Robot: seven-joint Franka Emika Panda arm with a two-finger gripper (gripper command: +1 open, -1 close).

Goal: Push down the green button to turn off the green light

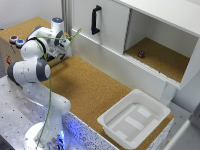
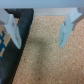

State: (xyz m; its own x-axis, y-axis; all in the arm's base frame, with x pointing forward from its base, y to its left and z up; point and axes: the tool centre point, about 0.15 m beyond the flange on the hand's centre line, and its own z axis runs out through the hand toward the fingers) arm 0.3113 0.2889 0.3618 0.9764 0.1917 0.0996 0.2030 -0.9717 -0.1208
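Note:
The green button and its green light do not show in either view. In the exterior view, a wooden box (image 1: 10, 47) at the far left carries two round buttons, a reddish one (image 1: 13, 38) and a bluish one (image 1: 20, 43). My gripper (image 1: 65, 50) hangs over the cork tabletop, to the exterior view's right of that box. In the wrist view the gripper (image 2: 39, 45) is open, its pale fingers (image 2: 15, 32) wide apart with only bare cork between them. A dark edge with blue and orange patches (image 2: 4, 44) lies beside one finger.
A white cabinet (image 1: 150, 30) with a black handle (image 1: 95, 20) runs along the back; a small dark object (image 1: 141, 54) sits in its open compartment. A white bin (image 1: 134, 117) stands on the cork table (image 1: 95, 90) at the front right.

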